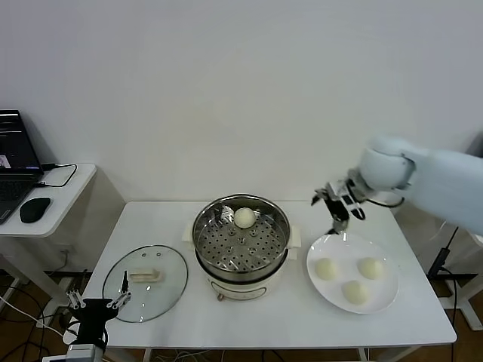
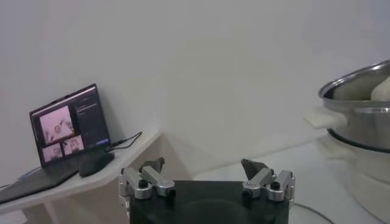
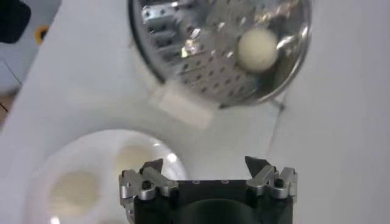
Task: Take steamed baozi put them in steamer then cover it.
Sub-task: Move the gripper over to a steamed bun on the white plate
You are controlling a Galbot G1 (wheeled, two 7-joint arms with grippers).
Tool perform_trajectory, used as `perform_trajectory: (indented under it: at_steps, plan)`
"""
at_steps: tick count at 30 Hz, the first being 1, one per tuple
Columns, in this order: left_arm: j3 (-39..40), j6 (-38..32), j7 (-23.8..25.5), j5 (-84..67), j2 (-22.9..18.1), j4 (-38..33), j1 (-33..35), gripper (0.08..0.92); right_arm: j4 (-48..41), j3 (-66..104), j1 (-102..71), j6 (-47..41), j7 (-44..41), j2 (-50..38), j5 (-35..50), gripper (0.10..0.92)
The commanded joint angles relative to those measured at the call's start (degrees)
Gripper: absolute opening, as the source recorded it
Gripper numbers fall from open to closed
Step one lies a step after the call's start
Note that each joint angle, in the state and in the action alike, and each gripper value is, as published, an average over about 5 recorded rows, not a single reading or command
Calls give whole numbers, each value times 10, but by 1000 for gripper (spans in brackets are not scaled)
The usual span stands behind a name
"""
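Observation:
The steamer (image 1: 219, 249) stands mid-table on its cream pot base, with one baozi (image 1: 244, 218) on its perforated floor near the far wall. Three more baozi (image 1: 325, 268) (image 1: 370, 267) (image 1: 355, 291) lie on a white plate (image 1: 343, 245) to its right. My right gripper (image 1: 330, 215) hovers open and empty over the plate's far edge; the right wrist view shows this gripper (image 3: 205, 164), the steamer (image 3: 183, 55) and its baozi (image 3: 257, 50). The cover (image 1: 145, 280), clear glass with a cream handle, lies flat left of the steamer. My left gripper (image 1: 96, 300) waits open at the table's front left corner.
A side table (image 1: 75, 177) at the far left carries a laptop (image 2: 70, 125) and a black mouse (image 1: 35, 209), with cables hanging beside it. A white wall stands close behind the main table. In the left wrist view the steamer (image 2: 359, 115) rises to one side.

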Motion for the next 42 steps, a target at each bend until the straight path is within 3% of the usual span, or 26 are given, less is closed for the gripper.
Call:
perform_trajectory:
  at_steps: [1, 13, 32, 42]
  plan:
    - [-2, -1, -1, 1, -3, -2, 6, 823, 31, 40, -119, -38, 13, -85, -35, 823]
    - [-17, -2, -2, 2, -9, -6, 20, 823, -49, 180, -299, -37, 46, -38, -87, 823]
    - [-30, -3, -2, -1, -9, 8, 15, 823, -149, 206, -343, -31, 60, 78, -101, 821]
    - [-28, -4, -2, -1, -10, 11, 13, 823, -156, 215, -356, -33, 55, 80, -114, 749]
